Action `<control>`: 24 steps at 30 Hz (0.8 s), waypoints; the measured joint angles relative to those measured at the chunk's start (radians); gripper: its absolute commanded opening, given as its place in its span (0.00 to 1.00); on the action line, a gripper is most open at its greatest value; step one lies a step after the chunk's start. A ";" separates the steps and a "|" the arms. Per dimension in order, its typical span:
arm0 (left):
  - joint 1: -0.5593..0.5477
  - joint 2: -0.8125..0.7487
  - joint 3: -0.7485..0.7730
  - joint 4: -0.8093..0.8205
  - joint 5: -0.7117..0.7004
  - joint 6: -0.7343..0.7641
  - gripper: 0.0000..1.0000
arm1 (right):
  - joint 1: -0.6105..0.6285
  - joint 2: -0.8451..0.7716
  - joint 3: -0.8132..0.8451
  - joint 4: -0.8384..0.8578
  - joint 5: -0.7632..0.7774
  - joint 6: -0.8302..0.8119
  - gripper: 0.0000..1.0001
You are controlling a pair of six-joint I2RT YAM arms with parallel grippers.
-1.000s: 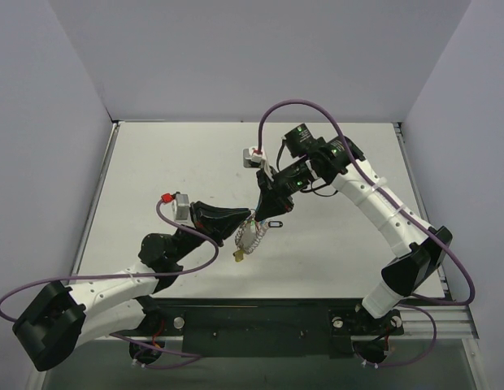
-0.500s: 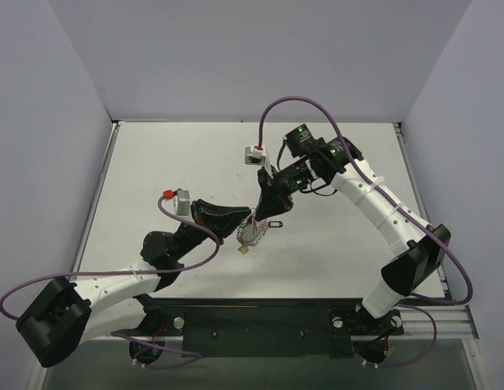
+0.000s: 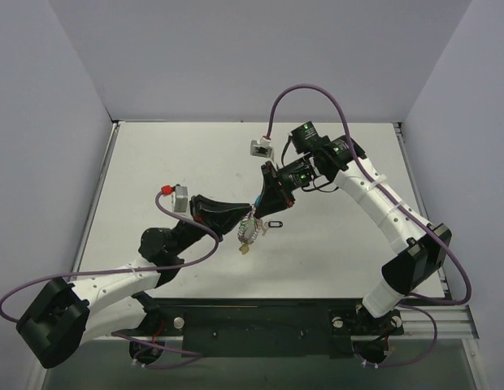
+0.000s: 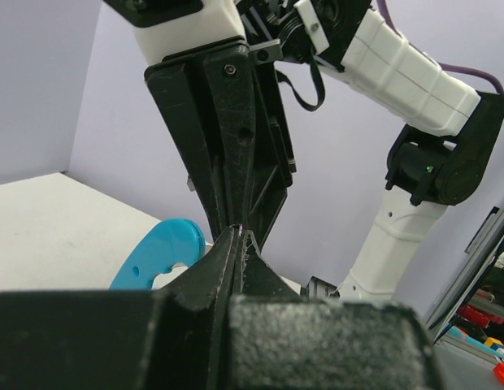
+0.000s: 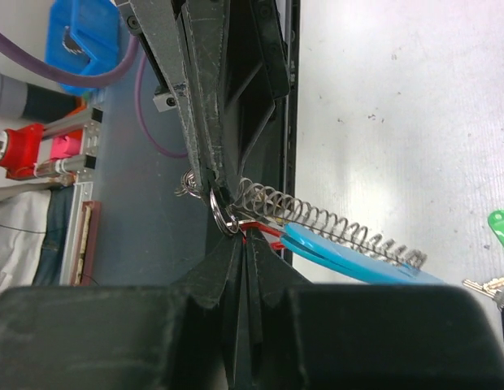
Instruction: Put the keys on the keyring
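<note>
Left gripper (image 3: 250, 216) pinches the coiled silvery keyring (image 5: 317, 215), its smooth blue tag (image 5: 349, 258) dangling; right gripper (image 5: 244, 237) pressed together alongside; one green-tagged key (image 5: 499, 224) lies apart.

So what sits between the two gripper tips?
The small end ring of the keyring: in the right wrist view the left gripper and right gripper nearly meet tip to tip there.

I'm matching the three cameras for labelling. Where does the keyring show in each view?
Top external: the keyring hangs at centre, just below the meeting gripper tips.
Left wrist: only its blue tag shows, lower left of centre.
Right wrist: its chain and blue tag run from centre to lower right.
Shared landmark: the left gripper and right gripper, tip to tip, in all three.
</note>
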 measured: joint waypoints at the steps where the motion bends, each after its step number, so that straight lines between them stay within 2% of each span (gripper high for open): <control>1: 0.000 0.000 0.010 -0.002 0.005 0.000 0.00 | -0.005 0.000 0.000 0.004 -0.018 0.006 0.00; 13: 0.004 0.031 0.132 0.004 0.039 0.005 0.00 | -0.038 0.000 0.087 0.013 -0.107 0.042 0.00; 24: 0.008 0.068 0.161 0.023 0.053 -0.013 0.00 | -0.058 0.011 0.106 0.010 -0.121 0.064 0.00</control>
